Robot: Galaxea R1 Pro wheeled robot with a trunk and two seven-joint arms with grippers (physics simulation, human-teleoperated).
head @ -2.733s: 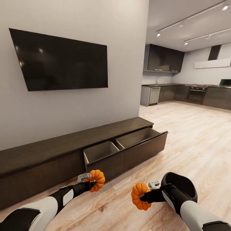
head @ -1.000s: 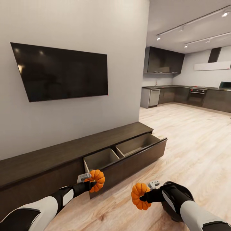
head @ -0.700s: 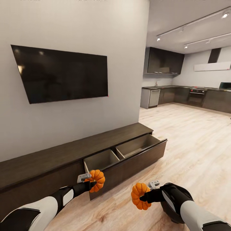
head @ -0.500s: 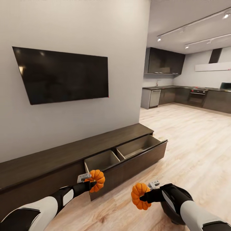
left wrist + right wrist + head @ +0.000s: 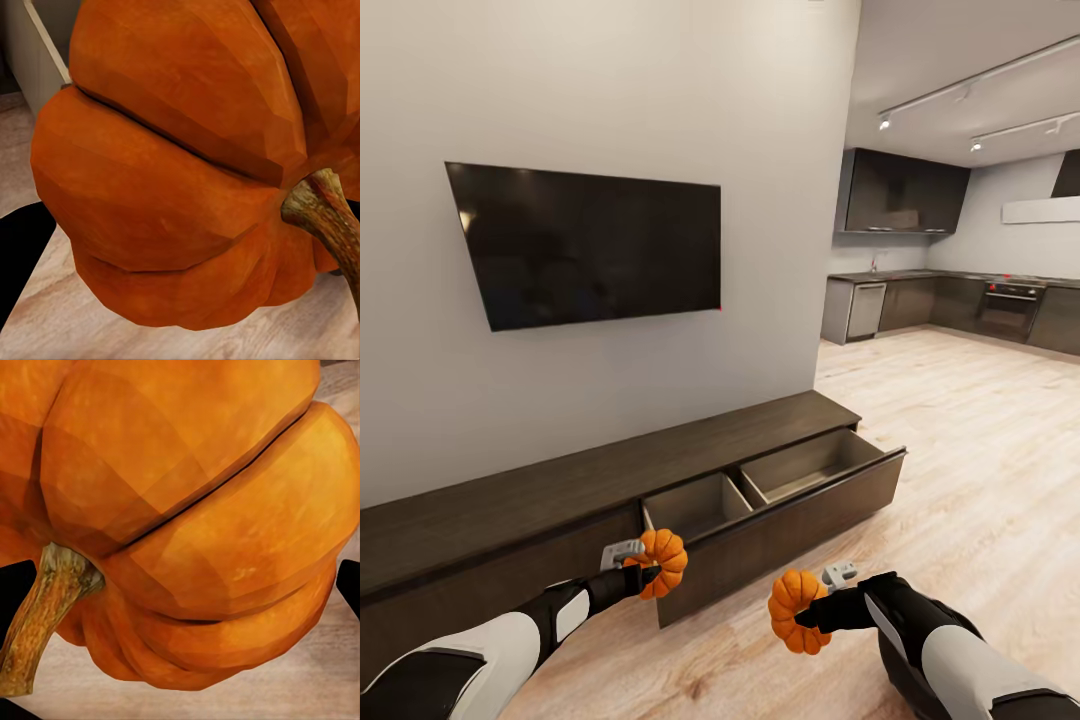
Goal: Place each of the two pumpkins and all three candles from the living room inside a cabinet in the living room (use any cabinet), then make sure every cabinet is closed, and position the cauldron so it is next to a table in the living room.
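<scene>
My left gripper (image 5: pixel 648 566) is shut on an orange ribbed pumpkin (image 5: pixel 664 562), held just in front of the near corner of the open drawer (image 5: pixel 800 515). The right gripper (image 5: pixel 807 612) is shut on a second pumpkin (image 5: pixel 790 610) over the plank floor, in front of the drawer. Up close, each pumpkin (image 5: pixel 172 172) (image 5: pixel 195 510) shows its brown stem. The long, low dark-brown cabinet (image 5: pixel 560 490) runs along the wall, with one wide drawer pulled out. Its two pale-lined compartments hold nothing. A black rounded form (image 5: pixel 892 672) peeks out under my right forearm, mostly hidden.
A black TV (image 5: pixel 595 245) hangs on the grey wall above the cabinet. Light wood floor (image 5: pixel 980 450) stretches to the right towards a dark-cabinet kitchen (image 5: pixel 940 300) at the back.
The whole view has swung left, so the cabinet, drawer and TV sit further right. Both grippers keep their pumpkins in the same pose.
</scene>
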